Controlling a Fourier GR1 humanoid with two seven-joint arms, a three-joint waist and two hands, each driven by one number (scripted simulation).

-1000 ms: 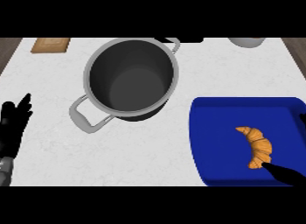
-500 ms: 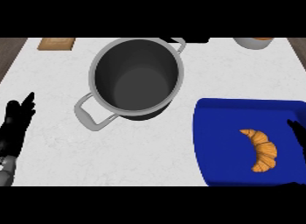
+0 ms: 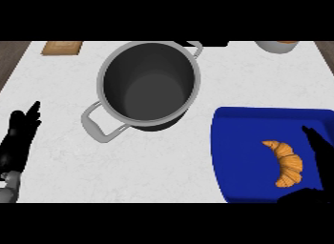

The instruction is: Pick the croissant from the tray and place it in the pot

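Right hand (image 3: 329,159) moved further in over blue tray (image 3: 244,143), fingers straight, just right of croissant (image 3: 287,162), holding nothing. Croissant lies on tray. Pot (image 3: 150,85) upper-left. Left hand (image 3: 17,142) open, resting at left edge.

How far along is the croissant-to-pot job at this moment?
Nothing is finished: the golden-brown croissant lies on the blue rectangular tray, and the grey metal pot holds nothing. The right robot hand is open beside it, ungrasped. Grasp, lift and placement remain. The left robot hand rests open.
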